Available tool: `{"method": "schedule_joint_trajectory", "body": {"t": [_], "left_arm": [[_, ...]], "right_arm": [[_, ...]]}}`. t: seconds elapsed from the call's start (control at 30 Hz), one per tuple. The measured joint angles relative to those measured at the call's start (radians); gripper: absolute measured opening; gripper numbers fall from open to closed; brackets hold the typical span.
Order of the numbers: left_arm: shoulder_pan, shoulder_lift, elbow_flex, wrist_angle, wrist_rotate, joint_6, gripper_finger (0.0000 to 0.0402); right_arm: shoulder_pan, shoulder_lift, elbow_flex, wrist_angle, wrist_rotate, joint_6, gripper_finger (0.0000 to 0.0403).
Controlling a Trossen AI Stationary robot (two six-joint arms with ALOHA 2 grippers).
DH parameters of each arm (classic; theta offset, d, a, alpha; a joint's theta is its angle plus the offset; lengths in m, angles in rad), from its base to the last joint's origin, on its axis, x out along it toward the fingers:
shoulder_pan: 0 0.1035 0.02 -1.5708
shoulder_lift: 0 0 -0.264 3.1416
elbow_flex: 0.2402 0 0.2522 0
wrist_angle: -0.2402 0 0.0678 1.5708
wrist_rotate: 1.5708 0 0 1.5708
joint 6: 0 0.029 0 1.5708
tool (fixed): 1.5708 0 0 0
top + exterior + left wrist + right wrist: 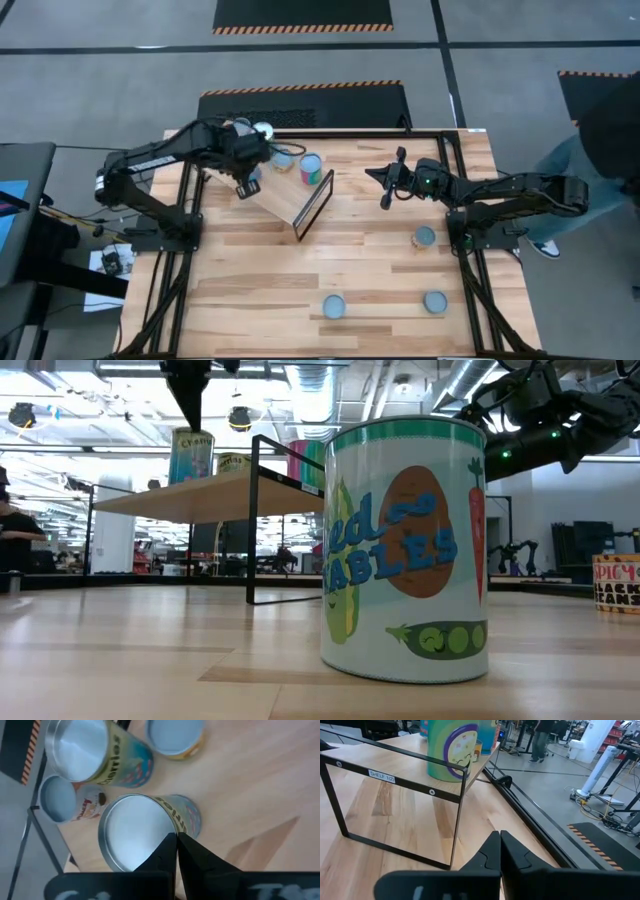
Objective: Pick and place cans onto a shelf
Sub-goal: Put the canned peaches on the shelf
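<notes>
The shelf (290, 195) is a slanted light wood board with a dark-framed end (395, 782), at the table's far left. Several cans stand on it, among them a pink and green can (311, 168) and a teal can (95, 755). My left gripper (176, 840) is shut, pointing down right over the top rim of another teal can (132, 832) on the shelf's far left part; it also shows in the low view (192, 415). My right gripper (388, 188) is shut and empty, in the air to the right of the shelf's framed end. My left gripper's shut fingertips (170, 845) stand from above over the rim of the teal can's silvery top (165, 820). I cannot tell whether they touch it. The can stands upright on the shelf.
Three cans stand on the table: one by the right arm's base (424, 237) and two near the front edge (334, 307) (434, 301). The vegetable can (405, 550) stands large right of the low view's middle. A person (600, 150) stands beyond the table's right edge.
</notes>
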Motion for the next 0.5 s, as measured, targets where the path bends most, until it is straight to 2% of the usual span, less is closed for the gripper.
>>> {"method": "schedule_joint_trajectory", "body": {"t": [0.23, 0.5], "left_arm": [[0.071, -0.001, 0.000, 0.042, -0.001, 0.039, 0.0000], [0.085, 0.000, -0.010, 0.059, 0.008, 0.046, 0.0000]], "right_arm": [[0.000, 0.000, 0.000, 0.000, 0.000, 0.000, 0.0012], [0.000, 0.000, 0.000, 0.000, 0.000, 0.000, 0.0012]]}}
